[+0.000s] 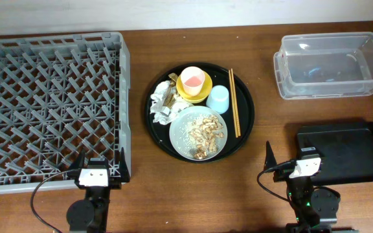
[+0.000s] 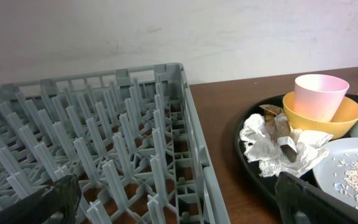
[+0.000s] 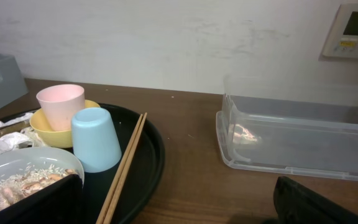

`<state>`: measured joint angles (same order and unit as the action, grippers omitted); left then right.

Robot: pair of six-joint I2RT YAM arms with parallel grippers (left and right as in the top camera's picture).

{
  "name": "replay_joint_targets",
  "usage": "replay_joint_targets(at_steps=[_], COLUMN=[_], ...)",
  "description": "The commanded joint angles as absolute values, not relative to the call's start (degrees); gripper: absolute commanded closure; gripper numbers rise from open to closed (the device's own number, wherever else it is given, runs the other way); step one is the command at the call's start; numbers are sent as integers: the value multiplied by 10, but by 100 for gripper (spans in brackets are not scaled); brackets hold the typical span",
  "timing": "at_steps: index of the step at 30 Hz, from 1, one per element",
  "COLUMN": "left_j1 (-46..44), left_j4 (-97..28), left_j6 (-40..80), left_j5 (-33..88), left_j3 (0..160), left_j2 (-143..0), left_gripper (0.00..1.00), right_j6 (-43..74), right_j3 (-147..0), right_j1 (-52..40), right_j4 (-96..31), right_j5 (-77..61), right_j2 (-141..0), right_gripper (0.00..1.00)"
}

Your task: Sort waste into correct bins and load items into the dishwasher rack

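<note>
A round black tray (image 1: pixel 246 110) holds a pink cup (image 1: pixel 194 80) inside a yellow bowl (image 1: pixel 183 93), an upturned light-blue cup (image 1: pixel 218 99), brown chopsticks (image 1: pixel 234 111), a crumpled napkin with wrapper scraps (image 1: pixel 162 101) and a grey-blue plate (image 1: pixel 181 133) of food bits (image 1: pixel 206 131). The grey rack (image 1: pixel 47 103) lies at the left. The clear tub (image 1: pixel 326 65) is at the back right, the black container (image 1: pixel 345 152) in front of it. My left gripper (image 1: pixel 100 167) is open at the rack's near right corner. My right gripper (image 1: pixel 285 160) is open between tray and black container.
The left wrist view shows the rack's pegs (image 2: pixel 123 149), the napkin (image 2: pixel 272 143) and the cup in the bowl (image 2: pixel 319 96). The right wrist view shows the blue cup (image 3: pixel 95 138), chopsticks (image 3: pixel 126 165) and the tub (image 3: pixel 303 134). A wall stands behind the table.
</note>
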<state>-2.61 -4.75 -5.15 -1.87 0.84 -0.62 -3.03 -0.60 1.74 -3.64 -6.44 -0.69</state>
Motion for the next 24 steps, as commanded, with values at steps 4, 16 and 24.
replay_joint_targets(at_steps=[4, 16, 24], left_j1=[-28, -29, -29], left_j4=[-48, 239, -353], left_j6=[-61, 183, -71], left_j5=[-13, 489, 363], left_j3=[5, 28, 491], left_j2=[-7, -7, -381], left_gripper=[1, 1, 1], right_j6=[-30, -30, -30], right_j3=[-3, -3, -3], right_j1=[19, 19, 19], right_j4=[-41, -41, -41], right_j5=[-57, -57, -57], right_j2=[-5, -5, -5], right_gripper=[2, 2, 2])
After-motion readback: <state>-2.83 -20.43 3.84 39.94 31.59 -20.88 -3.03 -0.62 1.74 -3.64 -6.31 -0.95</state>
